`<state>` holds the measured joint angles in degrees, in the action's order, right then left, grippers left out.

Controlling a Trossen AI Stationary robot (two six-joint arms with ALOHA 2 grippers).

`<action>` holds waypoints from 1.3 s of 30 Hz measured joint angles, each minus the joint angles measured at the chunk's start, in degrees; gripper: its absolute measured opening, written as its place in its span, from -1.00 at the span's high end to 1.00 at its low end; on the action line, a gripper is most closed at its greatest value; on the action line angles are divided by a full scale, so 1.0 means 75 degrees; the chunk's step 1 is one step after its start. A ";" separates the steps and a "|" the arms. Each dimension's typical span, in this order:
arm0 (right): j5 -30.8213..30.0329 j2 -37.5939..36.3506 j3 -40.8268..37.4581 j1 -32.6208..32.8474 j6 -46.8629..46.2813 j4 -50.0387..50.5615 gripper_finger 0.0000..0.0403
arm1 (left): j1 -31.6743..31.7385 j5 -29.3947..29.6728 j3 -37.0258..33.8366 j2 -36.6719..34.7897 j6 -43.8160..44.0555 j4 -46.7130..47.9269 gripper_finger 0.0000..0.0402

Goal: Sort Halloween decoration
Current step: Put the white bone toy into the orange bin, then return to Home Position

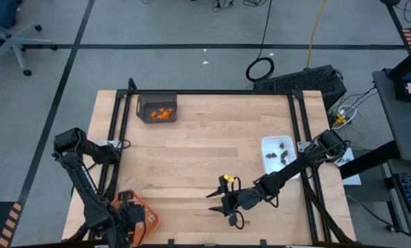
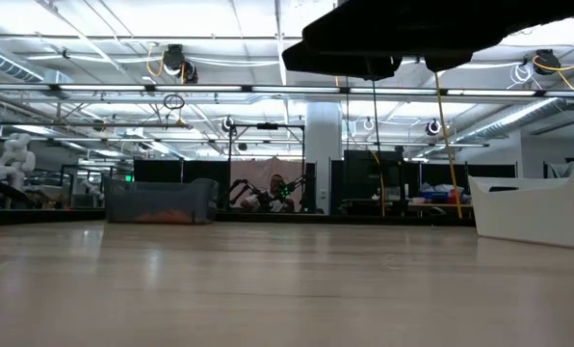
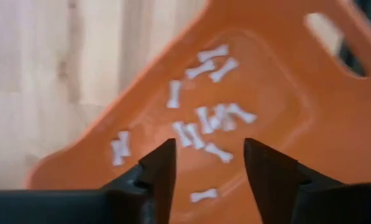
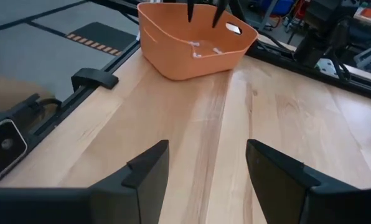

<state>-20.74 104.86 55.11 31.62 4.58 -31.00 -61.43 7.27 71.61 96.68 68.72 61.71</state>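
Several small white sticks lie on the floor of the orange tray, which stands at the table's near left. My left gripper hangs open just above them, touching nothing; the right wrist view shows it over the tray. Orange bits lie in a grey bin at the far left. Dark bits lie in the white dish at the right. My right gripper is open and empty above bare wood near the front edge, pointing toward the tray.
Black rails run along the table's left and right sides. The low view shows the grey bin at the far left and the white dish at the right, with bare wood between them.
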 joint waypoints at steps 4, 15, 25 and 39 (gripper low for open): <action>-0.0220 -0.0014 0.0000 0.0000 -0.0201 -0.0111 0.01 | 0.0089 0.0047 0.0003 0.0000 -0.0003 0.0210 -0.02; -0.0634 -0.1886 0.0000 0.0018 0.0838 0.2125 0.10 | 0.0871 0.3659 0.0224 -0.0623 -0.2458 0.0513 0.22; -0.0340 -0.4378 -0.1490 -0.0391 0.1743 0.2745 0.70 | 0.2604 0.4694 -0.0271 -0.2413 -0.7465 -0.2618 0.81; 0.0213 -0.7497 -0.4176 -0.1227 0.1261 0.2497 0.97 | 0.4760 0.2599 -0.3792 -0.4678 -1.0680 -0.8261 0.95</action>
<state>-19.14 48.63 23.80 22.42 14.03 -12.27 -25.73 26.76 43.17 61.60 -11.38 -0.25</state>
